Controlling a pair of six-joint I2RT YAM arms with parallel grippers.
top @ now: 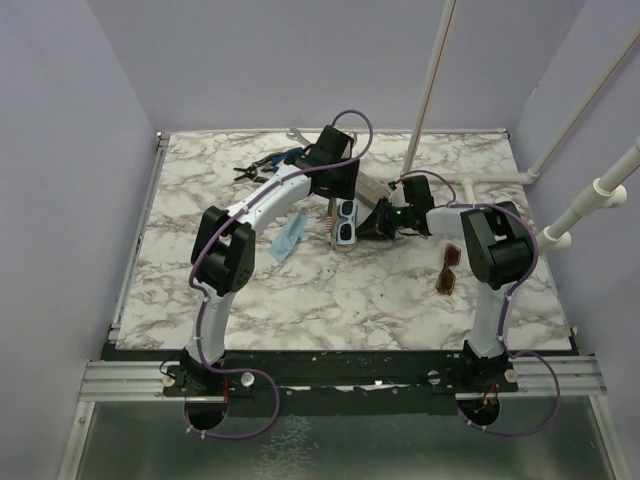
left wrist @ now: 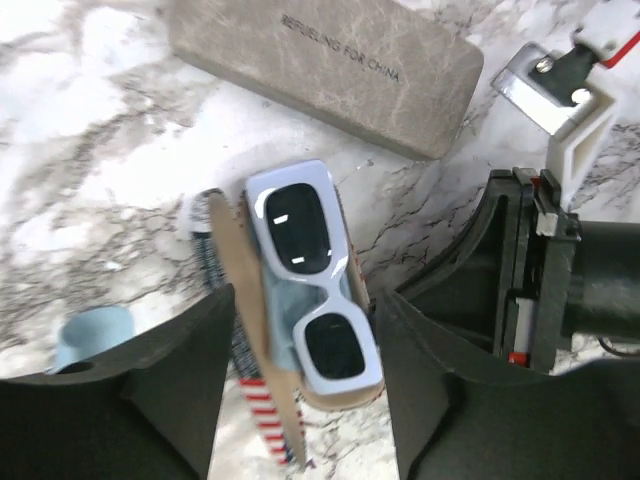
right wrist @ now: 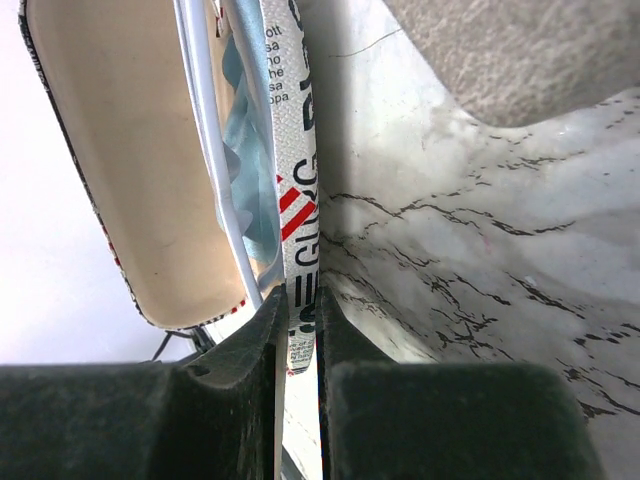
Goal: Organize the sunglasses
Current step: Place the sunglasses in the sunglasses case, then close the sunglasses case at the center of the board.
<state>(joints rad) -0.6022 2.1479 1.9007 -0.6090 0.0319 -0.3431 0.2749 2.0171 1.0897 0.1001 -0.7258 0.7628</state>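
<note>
The amber-brown tinted sunglasses with a thin dark frame [top: 447, 270] lie flat on the white marble-patterned tabletop [top: 350, 300] in the right half of the overhead view. They sit just left of the right arm's upright link and well apart from both pincers.

Near the centre of that view a striped glasses case with a tan lining [left wrist: 240, 290] lies open, with white-framed sunglasses with dark lenses [left wrist: 312, 275] resting in it. The left gripper [left wrist: 305, 300] hangs over it with its jaws spread wide, one finger on each side of the case. Whether either finger touches the case cannot be told.

The right gripper [right wrist: 300, 310] comes in from the right, and its jaws are pinched tight on the printed edge of that case.

A grey oblong case with printed lettering [left wrist: 330, 70] lies closed at the top of the left wrist view, just beyond the open case. A light blue cloth [top: 290, 240] lies crumpled to the left of the open case.
</note>
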